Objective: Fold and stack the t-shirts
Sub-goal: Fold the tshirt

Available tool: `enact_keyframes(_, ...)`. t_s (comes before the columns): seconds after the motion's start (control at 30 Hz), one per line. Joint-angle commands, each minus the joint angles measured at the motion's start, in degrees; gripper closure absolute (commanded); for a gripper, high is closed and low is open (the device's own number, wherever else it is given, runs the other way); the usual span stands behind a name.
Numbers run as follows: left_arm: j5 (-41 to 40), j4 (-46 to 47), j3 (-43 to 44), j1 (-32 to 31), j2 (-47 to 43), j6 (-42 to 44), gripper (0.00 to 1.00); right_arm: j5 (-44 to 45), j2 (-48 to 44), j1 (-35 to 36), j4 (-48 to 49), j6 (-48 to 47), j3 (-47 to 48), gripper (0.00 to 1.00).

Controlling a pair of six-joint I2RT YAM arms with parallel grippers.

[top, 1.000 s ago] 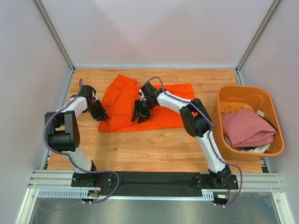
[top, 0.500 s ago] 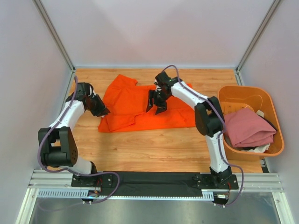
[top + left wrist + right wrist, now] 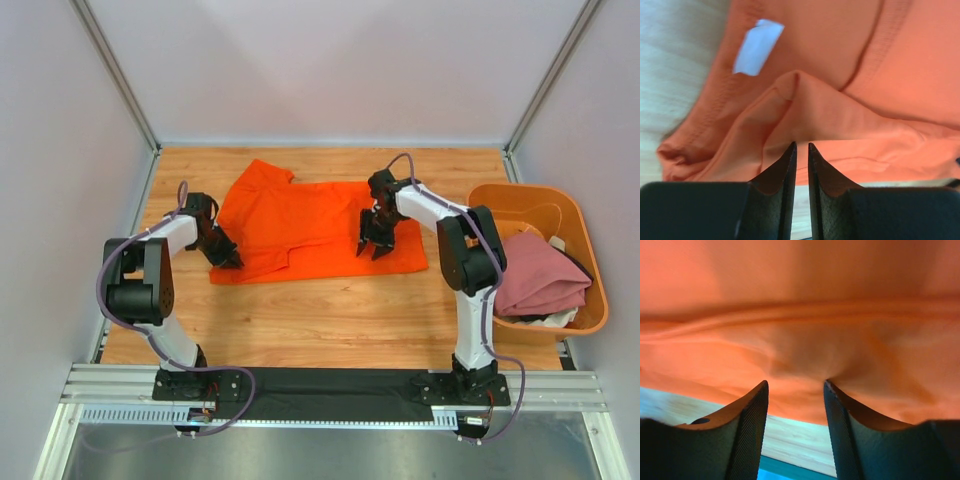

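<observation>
In the middle of the top view, toward the upper half, a bright orange t-shirt (image 3: 300, 225) of soft cloth, short-sleeved, lies spread nearly flat on the light brown wooden table (image 3: 320, 310), 1 sleeve pointing to the upper left of the frame. The left gripper (image 3: 228, 258), black and 2-fingered, sits at the garment's lower left corner, low against the cloth. In the left wrist view its fingers (image 3: 785, 170) are drawn almost together, only a thin slit between them, and a raised fold of the bright orange t-shirt (image 3: 840, 115) runs into their tips, but the left gripper (image 3: 800, 145) holds nothing. A small white label (image 3: 757, 47) shows on the cloth in the upper left of that frame, near a stitched hem.

The right gripper (image 3: 374, 247) stands over the lower right part of the garment, close to its lower edge. In the right wrist view its fingers (image 3: 752, 410) are well apart, their tips against the cloth, and the bright orange t-shirt (image 3: 800, 315) puckers slightly between them; nothing is clamped by the right gripper (image 3: 796, 382). A strip of table shows below the hem there.

At the right edge of the top view, a rigid orange plastic tub (image 3: 520, 192) holds a folded dusty pink t-shirt (image 3: 535, 275), well apart from both grippers
</observation>
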Motion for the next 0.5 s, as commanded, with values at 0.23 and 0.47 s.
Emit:
enact_keyframes(0.23, -8.02, -8.68, -5.12, 0.19, -9.40, -0.09, 0.74, 3.21, -14.84, 1.29, 6.38, 1.21, -16.14, 0.49)
enact_keyframes(0.47, -5.38, -5.63, 9.26, 0.19, -14.71, 7.47, 0.52, 11.37, -8.39, -2.92, -0.65, 1.38, 5.37, 0.33)
